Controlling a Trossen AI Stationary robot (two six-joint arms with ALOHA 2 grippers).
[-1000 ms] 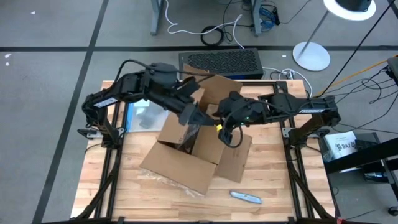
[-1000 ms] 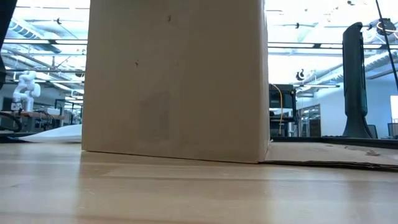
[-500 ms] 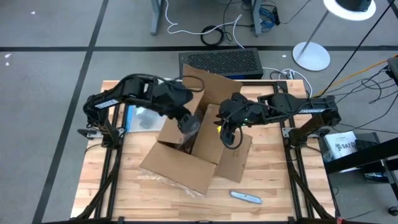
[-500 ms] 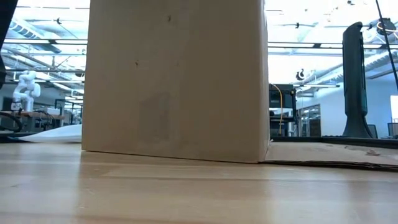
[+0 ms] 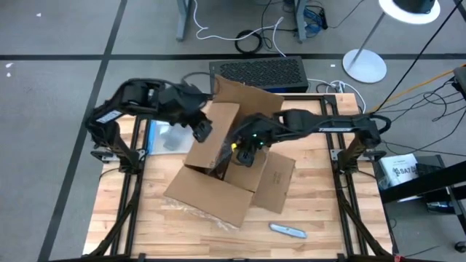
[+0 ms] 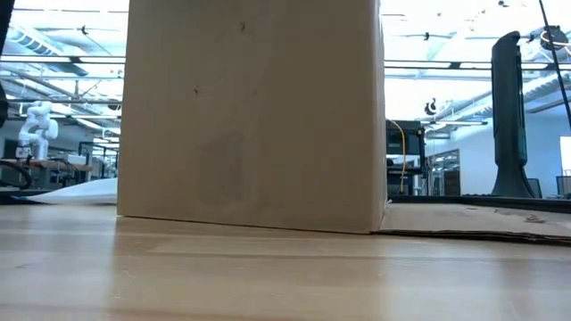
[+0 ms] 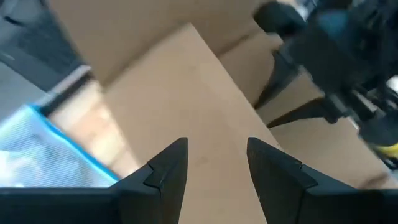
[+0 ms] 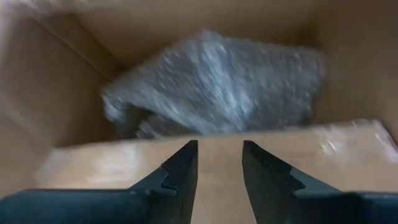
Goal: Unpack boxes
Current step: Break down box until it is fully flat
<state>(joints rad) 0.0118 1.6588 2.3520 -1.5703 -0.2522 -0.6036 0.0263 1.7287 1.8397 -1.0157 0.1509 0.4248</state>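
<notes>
The right gripper [image 8: 217, 163] hangs narrowly parted over a soft grey wrapped bundle [image 8: 217, 84] inside the open box [image 5: 218, 182] mid-table, best pinched at a loose fold, while the left gripper [image 7: 214, 163], parted and empty, hovers by a stiff flap [image 7: 186, 93].

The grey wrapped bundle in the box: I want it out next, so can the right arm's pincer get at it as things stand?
Probably yes. The right pincer is open above the open box, aimed at the grey wrapped bundle. Only a cardboard flap lies just under the fingers, and the left pincer is off to the side.
</notes>
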